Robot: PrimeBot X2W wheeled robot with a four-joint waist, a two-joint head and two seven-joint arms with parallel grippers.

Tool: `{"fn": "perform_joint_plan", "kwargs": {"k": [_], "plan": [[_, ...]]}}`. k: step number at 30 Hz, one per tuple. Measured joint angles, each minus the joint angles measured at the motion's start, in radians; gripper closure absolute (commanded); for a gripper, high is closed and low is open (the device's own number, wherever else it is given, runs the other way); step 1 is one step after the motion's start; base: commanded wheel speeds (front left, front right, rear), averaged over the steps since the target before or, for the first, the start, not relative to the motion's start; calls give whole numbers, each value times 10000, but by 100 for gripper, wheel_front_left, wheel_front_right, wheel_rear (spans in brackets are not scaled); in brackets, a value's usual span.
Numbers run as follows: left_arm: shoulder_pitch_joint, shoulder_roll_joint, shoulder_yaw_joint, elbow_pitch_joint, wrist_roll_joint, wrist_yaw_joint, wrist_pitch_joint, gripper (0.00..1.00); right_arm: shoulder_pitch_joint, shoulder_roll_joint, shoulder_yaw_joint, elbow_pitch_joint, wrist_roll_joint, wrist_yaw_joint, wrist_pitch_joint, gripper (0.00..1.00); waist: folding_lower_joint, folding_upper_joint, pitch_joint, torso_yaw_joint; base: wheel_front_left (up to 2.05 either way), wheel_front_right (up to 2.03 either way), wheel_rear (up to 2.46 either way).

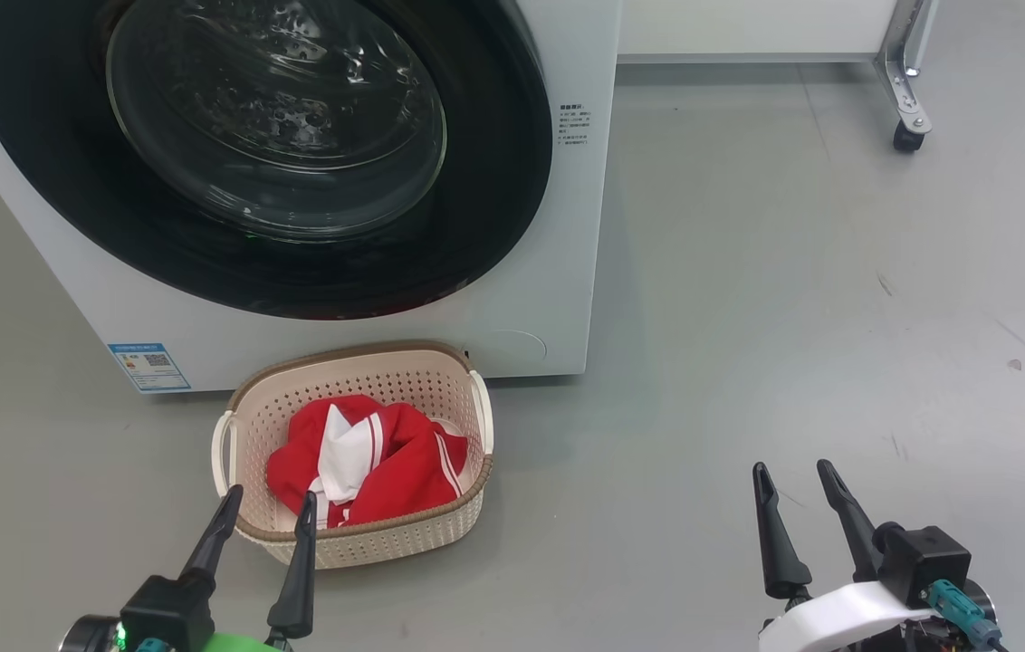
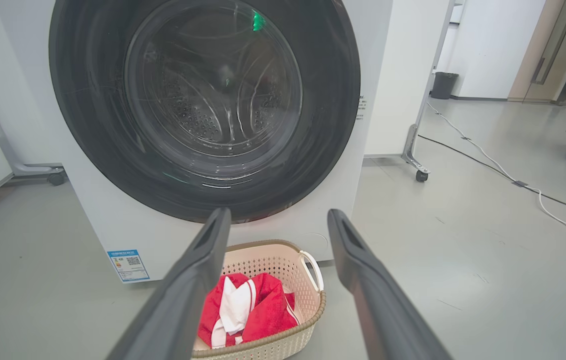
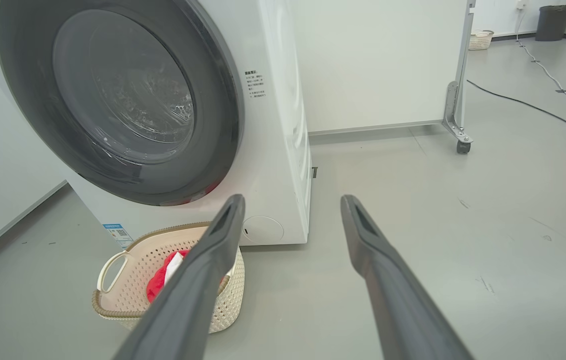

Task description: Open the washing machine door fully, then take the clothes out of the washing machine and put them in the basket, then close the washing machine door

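Where they lie bunched, the clothes (image 1: 386, 457) show red — white-striped.

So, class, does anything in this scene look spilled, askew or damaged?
Nothing stands out. The clothes lie bunched inside the basket, which stands upright before the washing machine, and its door looks shut.

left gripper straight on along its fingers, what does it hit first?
Probably the closed washing machine door, at its lower black rim, straight beyond the open left gripper in the left wrist view. The basket holding the clothes seems below that line, but depth is unclear.
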Motion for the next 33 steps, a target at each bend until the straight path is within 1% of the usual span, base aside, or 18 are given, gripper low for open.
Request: {"fn": "perform_joint_plan", "kwargs": {"k": [11, 13, 15, 17, 21, 22, 30, 33], "plan": [[53, 2, -31, -92, 0, 4, 81, 0, 128, 2, 25, -123, 19, -13, 0, 0, 0, 0, -19, -14, 0, 0, 0], [56, 2, -56, -113, 0, 4, 84, 0, 130, 2, 25, -155, 19, -94, 0, 0, 0, 0, -24, -12, 0, 0, 0], [60, 2, -73, -144, 0, 4, 96, 0, 133, 4, 25, -176, 19, -96, 0, 0, 0, 0, -25, -7, 0, 0, 0], [64, 2, -65, -159, -2, 88, 98, 0, 146, 4, 31, -192, 19, -96, 0, 0, 0, 0, -19, -2, 0, 0, 0], [81, 0, -63, -176, -13, 92, 98, 0, 196, 6, 25, -207, 21, -96, 0, 0, 0, 0, -4, 7, 0, 0, 0], [90, 0, -67, -201, -13, 94, 132, 100, 209, 6, 17, -211, 19, -98, 0, 100, 0, 0, 7, 11, 0, 0, 0], [254, -182, -247, 711, -10, 84, 171, 100, 558, 100, 54, 625, 19, -92, 15, 100, 0, 0, 13, 13, 0, 0, 0], [335, -203, -259, 780, -81, 75, 169, 100, 681, 113, 59, 671, 138, -81, 17, 100, 0, 0, 15, 11, 0, 0, 0]]}}
